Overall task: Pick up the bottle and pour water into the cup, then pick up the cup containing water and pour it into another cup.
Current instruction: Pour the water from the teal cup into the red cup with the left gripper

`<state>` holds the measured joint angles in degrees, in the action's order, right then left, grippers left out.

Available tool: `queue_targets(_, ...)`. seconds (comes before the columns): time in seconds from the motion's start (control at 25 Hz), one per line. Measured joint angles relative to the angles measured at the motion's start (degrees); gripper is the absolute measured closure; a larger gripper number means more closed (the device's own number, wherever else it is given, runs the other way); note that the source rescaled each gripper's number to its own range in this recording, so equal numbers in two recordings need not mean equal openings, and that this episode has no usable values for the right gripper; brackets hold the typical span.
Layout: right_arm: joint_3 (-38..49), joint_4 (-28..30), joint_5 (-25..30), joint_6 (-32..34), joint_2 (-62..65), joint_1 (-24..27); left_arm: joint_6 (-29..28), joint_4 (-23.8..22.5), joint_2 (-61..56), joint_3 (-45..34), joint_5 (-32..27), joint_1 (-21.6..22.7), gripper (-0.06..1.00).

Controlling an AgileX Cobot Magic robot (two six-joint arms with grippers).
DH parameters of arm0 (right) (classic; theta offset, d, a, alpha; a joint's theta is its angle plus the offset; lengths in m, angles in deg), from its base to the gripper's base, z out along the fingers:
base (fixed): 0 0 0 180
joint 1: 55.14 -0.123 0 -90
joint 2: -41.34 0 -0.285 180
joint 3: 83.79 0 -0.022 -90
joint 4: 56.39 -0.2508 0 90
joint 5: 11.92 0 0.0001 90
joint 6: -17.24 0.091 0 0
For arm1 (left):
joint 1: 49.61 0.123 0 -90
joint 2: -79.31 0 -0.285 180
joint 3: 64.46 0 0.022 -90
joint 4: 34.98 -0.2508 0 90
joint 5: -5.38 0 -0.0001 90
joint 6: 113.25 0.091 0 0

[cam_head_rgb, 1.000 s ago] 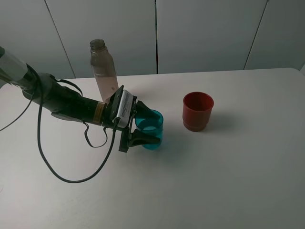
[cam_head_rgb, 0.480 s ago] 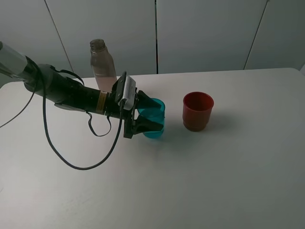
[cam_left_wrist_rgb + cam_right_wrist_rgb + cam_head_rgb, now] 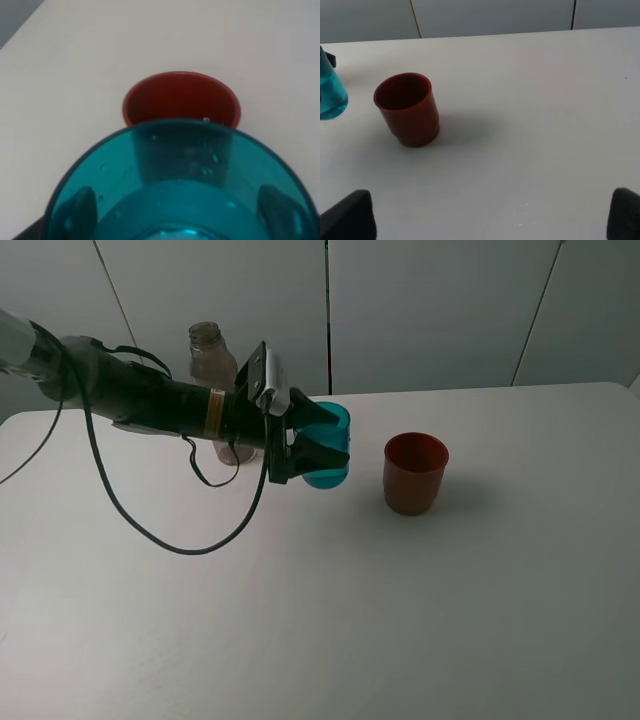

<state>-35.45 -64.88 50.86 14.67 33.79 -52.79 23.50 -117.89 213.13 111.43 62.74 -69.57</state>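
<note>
My left gripper point(image 3: 328, 443) is shut on the teal cup point(image 3: 337, 423) and holds it off the table, upright or nearly so, just left of the red-brown cup point(image 3: 415, 472). In the left wrist view the teal cup point(image 3: 180, 195) fills the lower half, holds water, and the red-brown cup point(image 3: 181, 102) stands right beyond its rim. The bottle point(image 3: 209, 362) stands at the back left, partly hidden by my left arm. My right gripper point(image 3: 487, 217) is open and empty; it sees the red-brown cup point(image 3: 409, 109) and the teal cup point(image 3: 330, 97).
The white table point(image 3: 450, 590) stretches out in front of and to the right of the cups. A black cable point(image 3: 150, 530) loops under my left arm. A grey panelled wall point(image 3: 430, 310) stands behind the table's far edge.
My left gripper has lifted the teal cup off the table and carried it up and towards the red-brown cup. The bottle and the red-brown cup have not moved.
</note>
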Motion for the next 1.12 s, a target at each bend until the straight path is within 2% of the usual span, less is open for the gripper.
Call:
queue_targets(0.32,0.0,0.0,0.0,0.0,0.0,0.0,-1.1,0.2,-3.0,0.1,-10.3,-1.7,0.86)
queue_targets(0.68,0.0,0.0,0.0,0.0,0.0,0.0,-0.1,6.5,-3.6,2.1,-19.3,-6.0,0.86)
queue_targets(1.04,0.0,0.0,0.0,0.0,0.0,0.0,0.3,7.5,-3.6,8.0,-26.4,-9.0,0.86)
queue_targets(1.12,0.0,0.0,0.0,0.0,0.0,0.0,0.3,6.1,-3.6,8.9,-27.7,-9.6,0.86)
